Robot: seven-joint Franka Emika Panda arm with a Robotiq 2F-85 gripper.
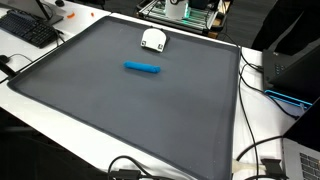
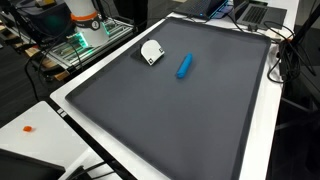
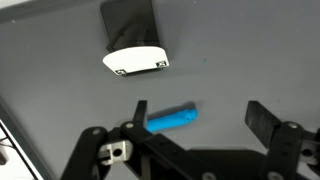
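My tool hangs spread wide over the dark grey matte surface, pinching nothing. Its two black fingers stand well apart at the near edge of the wrist view.

The thing closest to it is a short bright-blue plastic cylinder. It lies flat on the surface in the gap between the fingers, but off-centre. It sits just beside the left finger, with bare grey between its other end and the right finger.

What matters is its long axis. In the wrist view it runs almost left to right, with the right end tipped slightly toward the far side. That is nearly the same line on which my fingers face each other. So, as I judge it, the fingers as they stand look at the cylinder's two ends rather than its long sides. I hang well above it, though the tool shows in neither exterior view.

In both exterior views the cylinder lies by itself in the far half of the surface. A small rounded white plastic object rests beyond it on the far side, near but clearly apart, and nothing lies between the two.
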